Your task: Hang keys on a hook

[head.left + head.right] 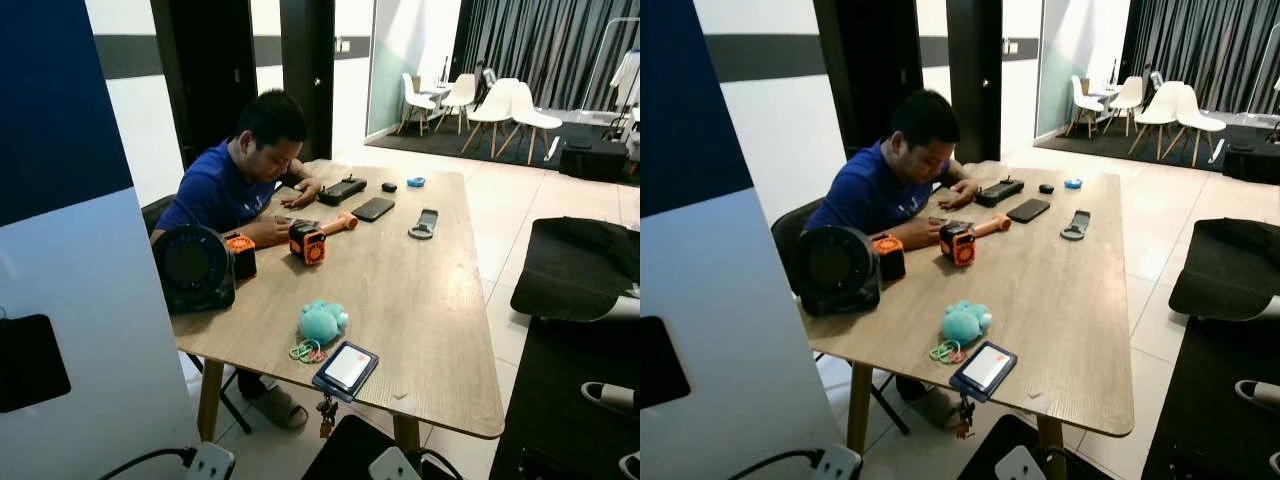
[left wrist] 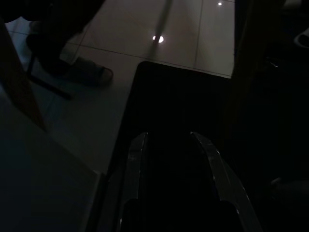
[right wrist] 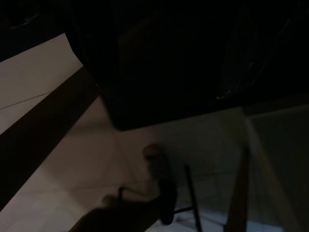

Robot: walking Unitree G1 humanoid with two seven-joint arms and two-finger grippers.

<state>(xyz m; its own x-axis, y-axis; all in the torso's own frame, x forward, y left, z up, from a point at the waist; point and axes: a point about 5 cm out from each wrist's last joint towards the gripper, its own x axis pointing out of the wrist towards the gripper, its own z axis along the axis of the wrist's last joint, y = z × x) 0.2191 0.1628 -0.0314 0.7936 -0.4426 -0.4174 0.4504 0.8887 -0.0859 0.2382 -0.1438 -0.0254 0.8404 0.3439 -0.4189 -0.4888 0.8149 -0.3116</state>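
A bunch of keys [image 1: 327, 411] dangles off the near edge of the wooden table [image 1: 440, 300]. It hangs from a blue card holder [image 1: 345, 371] lying flat on the tabletop. Both arms hang low in front of the table. In the dim left wrist view my left gripper [image 2: 169, 136] is open, its fingers [image 2: 137, 159] apart over a dark chair seat and pale floor tiles. The right wrist view is very dark, showing floor tiles, a table leg and a sandalled foot [image 3: 161, 193].
A person in a blue shirt [image 1: 225, 190] sits at the table's left side. On the table lie a teal plush toy [image 1: 322, 321], coloured rings [image 1: 306, 351], a black fan [image 1: 194, 266], orange gadgets and phones. A white-and-blue panel [image 1: 80, 330] stands close on the left. Black mats [image 1: 575, 265] are on the right.
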